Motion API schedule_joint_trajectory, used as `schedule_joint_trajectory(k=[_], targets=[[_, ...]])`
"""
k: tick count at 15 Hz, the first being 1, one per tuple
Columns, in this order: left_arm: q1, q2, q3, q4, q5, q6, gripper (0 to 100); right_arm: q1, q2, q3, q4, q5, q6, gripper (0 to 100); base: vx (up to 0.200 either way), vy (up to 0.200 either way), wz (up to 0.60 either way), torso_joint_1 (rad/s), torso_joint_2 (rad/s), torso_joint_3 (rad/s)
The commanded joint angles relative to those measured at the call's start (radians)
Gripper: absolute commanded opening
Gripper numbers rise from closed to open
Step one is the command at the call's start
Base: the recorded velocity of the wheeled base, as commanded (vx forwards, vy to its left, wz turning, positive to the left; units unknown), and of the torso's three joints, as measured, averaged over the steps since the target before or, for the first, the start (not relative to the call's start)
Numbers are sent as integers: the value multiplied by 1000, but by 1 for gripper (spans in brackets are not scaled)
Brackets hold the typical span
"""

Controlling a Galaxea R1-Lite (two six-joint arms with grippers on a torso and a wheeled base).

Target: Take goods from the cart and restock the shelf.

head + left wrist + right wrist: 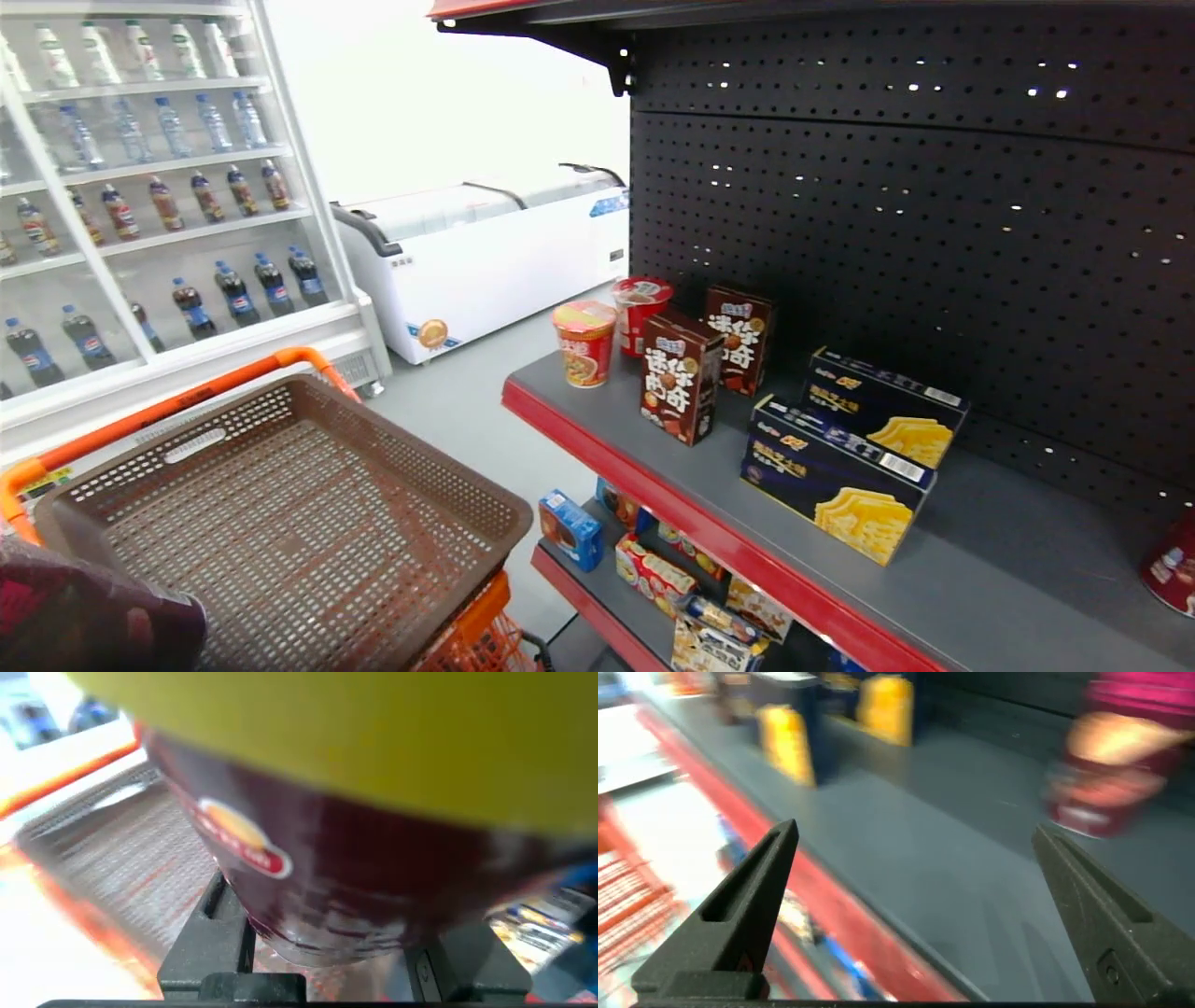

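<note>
Matt metal shelving, shiny packaging, holed plastic.
Here's the shelf (1027, 560), its deck smooth matt grey painted metal with a glossy red front lip, and behind it the pegboard (934, 233) is matt black perforated sheet metal. The brown boxes (680, 376) and blue boxes (836, 478) look like printed card with a light sheen, and the noodle cups (584, 342) wear shiny wrap. The basket (280, 532) is matt brown plastic, holed all over, beside a glossy orange cart handle (168, 406). The chip canister in the left gripper (327, 943) gleams smooth dark red. That gripper and the right gripper (915, 831) show matt black plastic fingers (747, 905).
</note>
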Motion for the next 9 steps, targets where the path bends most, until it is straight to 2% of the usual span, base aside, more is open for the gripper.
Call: schedule_joint_trajectory(k=[1,9], targets=[[1,1,3,-2,-1,0,0,1,0,0,0,0,0,100,0,0,-600,17,12,2],[1,3,25,-2,-2,-5,0,1,0,0,0,0,0,100,0,0,-600,4,1,2]])
